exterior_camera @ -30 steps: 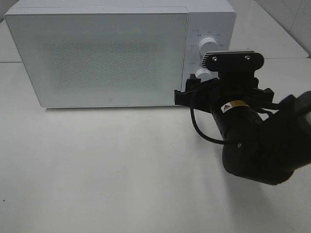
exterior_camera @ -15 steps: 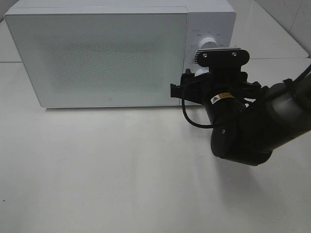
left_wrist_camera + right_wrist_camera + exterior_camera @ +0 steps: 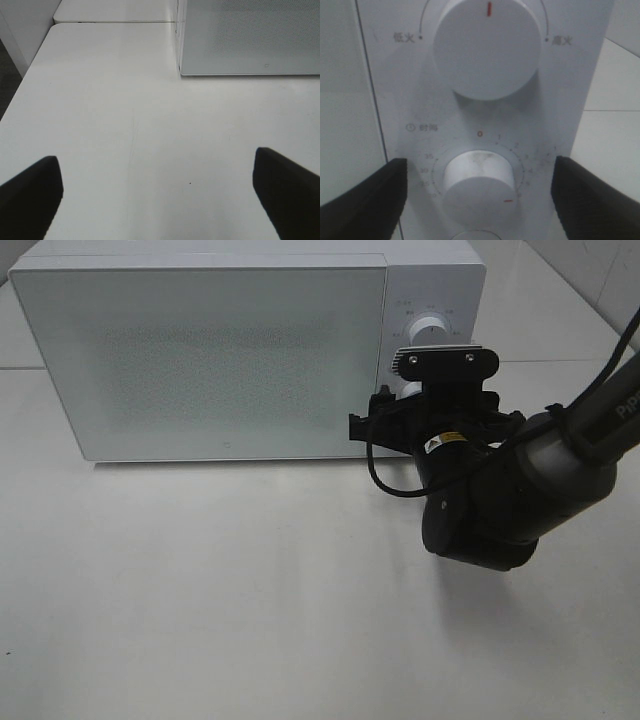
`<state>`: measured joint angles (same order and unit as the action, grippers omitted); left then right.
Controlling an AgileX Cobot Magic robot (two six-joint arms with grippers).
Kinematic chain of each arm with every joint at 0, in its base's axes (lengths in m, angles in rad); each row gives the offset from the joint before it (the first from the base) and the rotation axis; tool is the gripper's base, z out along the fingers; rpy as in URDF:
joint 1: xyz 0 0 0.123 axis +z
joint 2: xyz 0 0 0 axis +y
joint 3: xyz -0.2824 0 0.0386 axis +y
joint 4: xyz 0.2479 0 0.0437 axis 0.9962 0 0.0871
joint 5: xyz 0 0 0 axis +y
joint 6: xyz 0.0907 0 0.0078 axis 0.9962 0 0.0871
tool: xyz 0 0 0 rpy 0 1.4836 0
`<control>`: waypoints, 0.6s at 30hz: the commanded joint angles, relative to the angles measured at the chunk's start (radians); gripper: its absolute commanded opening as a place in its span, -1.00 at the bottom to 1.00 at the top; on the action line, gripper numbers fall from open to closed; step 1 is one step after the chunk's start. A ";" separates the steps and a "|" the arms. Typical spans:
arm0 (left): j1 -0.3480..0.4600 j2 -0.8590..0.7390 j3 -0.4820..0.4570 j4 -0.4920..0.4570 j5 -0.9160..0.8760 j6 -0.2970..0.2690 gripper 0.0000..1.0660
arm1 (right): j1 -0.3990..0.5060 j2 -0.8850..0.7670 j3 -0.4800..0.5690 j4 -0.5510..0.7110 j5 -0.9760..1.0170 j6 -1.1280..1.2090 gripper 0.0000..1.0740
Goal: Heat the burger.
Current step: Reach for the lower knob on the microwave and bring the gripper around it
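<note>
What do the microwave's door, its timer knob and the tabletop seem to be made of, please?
The microwave door: probably glass or plastic, pale and smooth, with a fine dotted mesh pattern. The timer knob: likely white matte plastic, slightly smudged on top. The tabletop: white, smooth, perhaps laminate, with a faint sheen.

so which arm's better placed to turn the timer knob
Right. The right gripper is open, a finger each side of the knob; the left gripper hangs open over the table, nowhere near it.

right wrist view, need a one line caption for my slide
Right gripper, fingers open, flanks the microwave's timer knob, whose red mark points away from 0.
</note>
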<state>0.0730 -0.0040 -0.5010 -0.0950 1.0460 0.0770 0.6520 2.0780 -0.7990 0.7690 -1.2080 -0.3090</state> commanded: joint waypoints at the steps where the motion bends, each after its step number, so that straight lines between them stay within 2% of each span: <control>1: 0.001 -0.026 0.004 0.003 -0.007 -0.007 0.84 | -0.003 0.003 -0.007 -0.009 -0.011 0.024 0.41; 5: 0.001 -0.026 0.004 0.003 -0.007 -0.007 0.84 | -0.003 0.007 -0.007 -0.020 -0.009 0.034 0.37; 11: 0.001 -0.026 0.004 0.003 -0.007 -0.007 0.84 | -0.003 0.007 -0.007 -0.031 -0.010 0.034 0.18; 12: 0.001 -0.026 0.004 0.003 -0.007 -0.007 0.84 | -0.003 0.007 -0.007 -0.031 -0.010 0.034 0.10; 13: 0.001 -0.026 0.004 0.003 -0.007 -0.007 0.84 | -0.003 0.007 -0.007 -0.031 -0.010 0.034 -0.07; 14: 0.001 -0.026 0.004 0.003 -0.007 -0.007 0.84 | -0.003 0.007 -0.007 -0.031 -0.010 0.034 -0.07; 15: 0.001 -0.026 0.004 0.003 -0.007 -0.007 0.84 | -0.003 0.007 -0.007 -0.031 -0.010 0.034 -0.18; 16: 0.001 -0.026 0.004 0.003 -0.007 -0.007 0.84 | -0.003 0.007 -0.007 -0.031 -0.010 0.034 -0.41; 17: 0.001 -0.026 0.004 0.003 -0.007 -0.007 0.84 | -0.003 0.007 -0.007 -0.031 -0.010 0.034 -0.41; 18: 0.001 -0.026 0.004 0.003 -0.007 -0.007 0.84 | -0.003 0.007 -0.007 -0.031 -0.010 0.034 -0.60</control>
<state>0.0730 -0.0040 -0.5010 -0.0950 1.0460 0.0770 0.6510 2.0830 -0.8000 0.7600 -1.2090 -0.2840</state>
